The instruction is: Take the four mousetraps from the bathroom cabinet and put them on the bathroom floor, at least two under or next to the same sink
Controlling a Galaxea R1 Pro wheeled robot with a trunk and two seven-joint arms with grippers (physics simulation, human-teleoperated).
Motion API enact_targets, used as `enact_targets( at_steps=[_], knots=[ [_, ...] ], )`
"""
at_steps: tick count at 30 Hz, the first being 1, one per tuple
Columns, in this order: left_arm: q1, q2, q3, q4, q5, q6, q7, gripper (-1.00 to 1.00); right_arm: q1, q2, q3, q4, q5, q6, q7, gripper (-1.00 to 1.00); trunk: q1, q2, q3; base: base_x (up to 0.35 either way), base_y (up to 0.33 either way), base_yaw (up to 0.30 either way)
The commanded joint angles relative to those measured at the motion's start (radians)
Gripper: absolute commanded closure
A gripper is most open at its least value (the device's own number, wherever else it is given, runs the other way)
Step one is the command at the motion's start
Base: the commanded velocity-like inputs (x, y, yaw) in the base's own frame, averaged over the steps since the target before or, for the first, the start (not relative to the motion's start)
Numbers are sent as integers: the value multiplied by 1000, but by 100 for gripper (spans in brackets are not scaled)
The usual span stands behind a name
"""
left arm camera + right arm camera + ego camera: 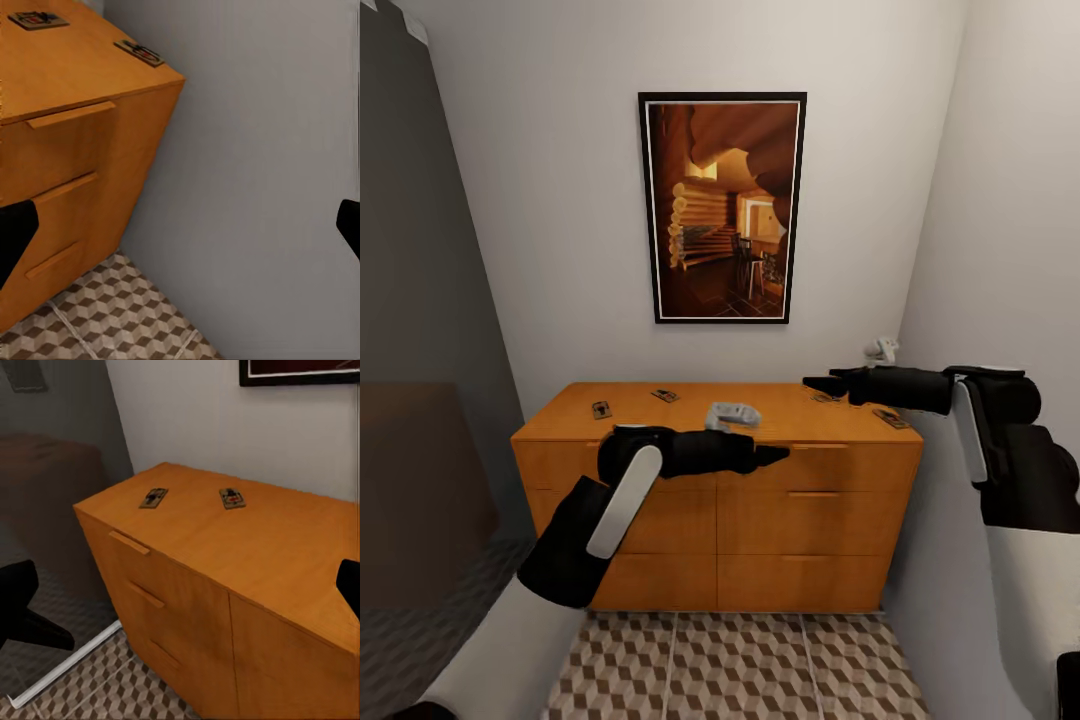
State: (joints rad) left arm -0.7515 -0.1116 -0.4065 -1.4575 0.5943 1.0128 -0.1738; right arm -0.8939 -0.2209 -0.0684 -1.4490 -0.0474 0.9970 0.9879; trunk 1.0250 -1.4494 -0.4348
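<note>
I judge that I am at the very start of the pick-up: all four mousetraps lie on the flat top of the cabinet (715, 520) and nothing is in either gripper, so the next move calls for choosing one trap, lowering a gripper over it and closing on its thin board without sliding it off the wood. Going left to right across the head view, the first mousetrap (601, 409) sits toward the left of the cabinet top, in the middle left of the frame, and the second mousetrap (665, 396) lies a little further back and right of it. My left gripper (775, 455) hangs just in front of the top drawer edge, lower than the cabinet top and to the right of both traps, so it must rise and swing back left to reach them; in its wrist view the two dark fingertips stand at opposite edges of the picture, spread wide and empty. My right gripper (820, 383) hovers over the right part of the top, its fingertips likewise wide apart in its wrist view. The third mousetrap (823, 398) lies almost directly beneath it, the nearest target, and the fourth mousetrap (891, 418) rests near the right front corner, below my right forearm. The bathroom floor (740, 665) shows at the bottom of the frame.
</note>
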Motion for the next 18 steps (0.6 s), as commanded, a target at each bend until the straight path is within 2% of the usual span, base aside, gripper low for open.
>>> enact_targets(
  at_steps=[1, 8, 14, 18],
  knots=[
    [-6, 1, 1, 0, -9, 4, -10, -100, -9, -1, -1, 0, -4, 9, 0, -100, 0, -1, -1, 0, 0, 0],
    [-34, 22, 9, 0, -3, 4, -10, -100, -70, -4, -1, 2, -2, 13, -1, -100, 0, -1, -1, 0, 0, 0],
    [-70, 37, 56, 0, -2, 5, -10, -100, -112, -3, -1, 6, 7, 14, -10, -100, 0, -1, -1, 0, 0, 0],
    [-88, 36, 89, 0, -3, 4, -9, -100, -122, -1, 1, 13, 27, 13, -51, -100, 0, -1, -1, 0, 0, 0]
  ],
)
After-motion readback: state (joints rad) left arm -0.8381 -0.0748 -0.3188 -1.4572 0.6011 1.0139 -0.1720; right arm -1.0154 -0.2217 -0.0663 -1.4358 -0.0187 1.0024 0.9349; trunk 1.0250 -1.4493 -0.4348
